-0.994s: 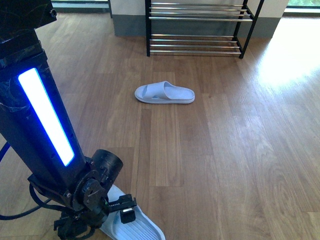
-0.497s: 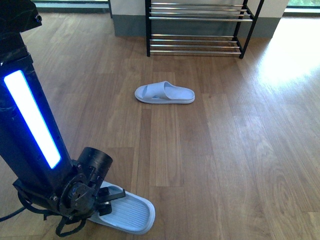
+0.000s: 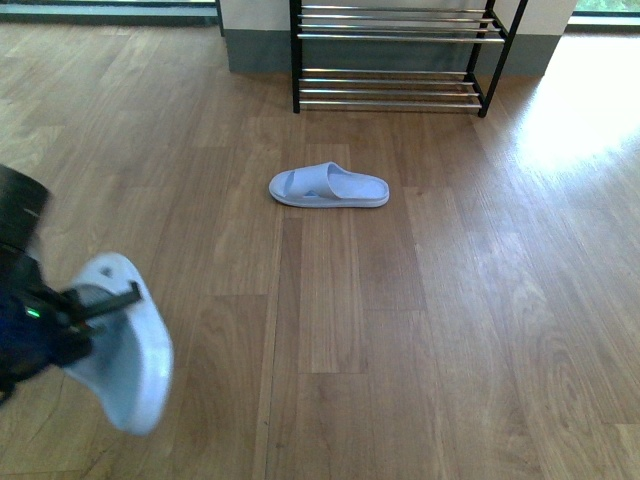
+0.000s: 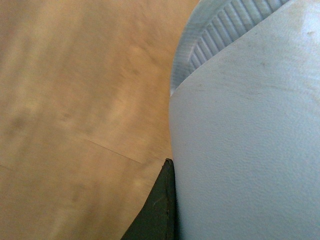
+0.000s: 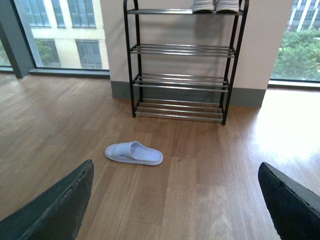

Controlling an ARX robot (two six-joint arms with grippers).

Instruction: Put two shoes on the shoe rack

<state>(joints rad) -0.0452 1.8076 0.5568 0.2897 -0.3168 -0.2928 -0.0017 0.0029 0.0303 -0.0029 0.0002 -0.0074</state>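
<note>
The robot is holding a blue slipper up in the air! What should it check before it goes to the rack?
1. Slipper off the floor: ok. The held slide hangs from the left tool.
2. Grip firm: cannot tell. The front view is blurred there, and the left wrist view shows only one finger against the foam.
3. Room on the shoe rack: ok. The lower shelves are bare; only the top holds shoes.
4. Way ahead: not ok. The other slide lies on the floor between the robot and the rack.
5. Right tool free: ok. It is open and empty.
</note>
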